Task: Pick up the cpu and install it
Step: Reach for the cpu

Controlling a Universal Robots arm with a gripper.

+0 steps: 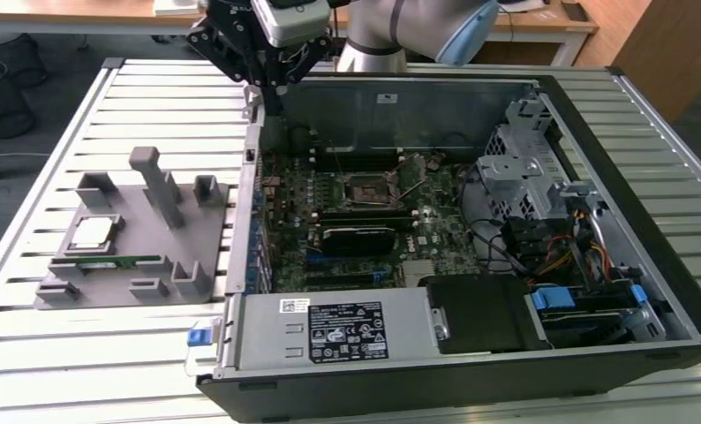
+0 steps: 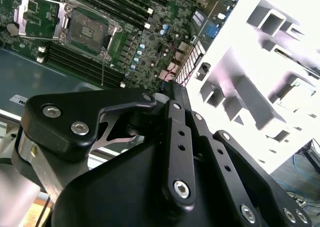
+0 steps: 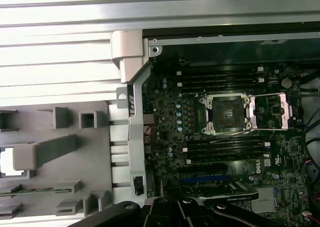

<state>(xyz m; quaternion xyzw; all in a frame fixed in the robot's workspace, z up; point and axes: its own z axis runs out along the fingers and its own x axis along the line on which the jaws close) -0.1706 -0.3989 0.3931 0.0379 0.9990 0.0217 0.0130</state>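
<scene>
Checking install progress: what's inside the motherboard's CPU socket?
The socket holds no chip, its retention frame swung open beside it. The cpu sits on the gray fixture. Nothing covers the socket.

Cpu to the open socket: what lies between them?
In the exterior view, the cpu rests on the grey holder; between it and the socket stand the holder's upright posts and the case's side wall.

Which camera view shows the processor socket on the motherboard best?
The first wrist view: it looks straight down on the socket, empty, its metal frame swung open beside it. The second wrist view shows the socket at a slant. The exterior view shows it from farther off, inside the case.
</scene>
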